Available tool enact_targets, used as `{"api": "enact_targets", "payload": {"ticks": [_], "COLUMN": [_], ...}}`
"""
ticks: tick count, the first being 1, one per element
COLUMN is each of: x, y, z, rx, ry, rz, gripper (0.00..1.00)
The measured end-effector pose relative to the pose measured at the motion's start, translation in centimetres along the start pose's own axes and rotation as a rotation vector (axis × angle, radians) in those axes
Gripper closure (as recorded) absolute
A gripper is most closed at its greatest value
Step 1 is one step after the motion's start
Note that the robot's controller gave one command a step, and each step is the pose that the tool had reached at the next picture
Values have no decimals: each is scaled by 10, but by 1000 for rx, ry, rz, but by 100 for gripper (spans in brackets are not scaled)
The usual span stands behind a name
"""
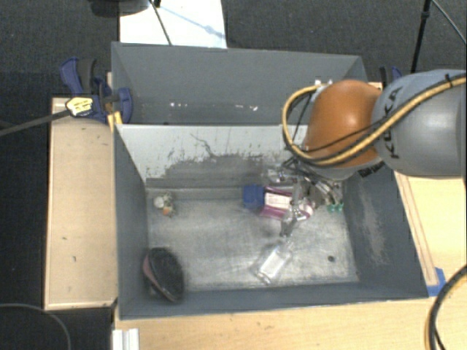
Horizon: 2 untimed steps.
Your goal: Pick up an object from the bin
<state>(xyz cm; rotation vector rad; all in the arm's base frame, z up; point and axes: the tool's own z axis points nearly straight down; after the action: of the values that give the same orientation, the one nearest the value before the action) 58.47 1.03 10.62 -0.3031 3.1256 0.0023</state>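
My gripper hangs low in the right half of the bin, under the arm's orange cover. Right at its left side lies a purple and white pack, touching or nearly touching the gripper. A small blue block sits against the pack's left end. Just below the gripper, a clear plastic bottle lies tilted on the bin floor. A small green piece shows at the gripper's right.
A dark oval brush lies in the near left corner. A small pale and orange bit rests by the left wall. The arm and its cables cover the bin's right rear.
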Motion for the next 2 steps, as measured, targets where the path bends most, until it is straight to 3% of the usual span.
{"api": "enact_targets", "payload": {"ticks": [1, 2], "x": [0, 23], "y": [0, -4], "z": [0, -36], "rx": [0, 1], "ry": [0, 0], "rz": [4, 62], "gripper": [100, 100]}}
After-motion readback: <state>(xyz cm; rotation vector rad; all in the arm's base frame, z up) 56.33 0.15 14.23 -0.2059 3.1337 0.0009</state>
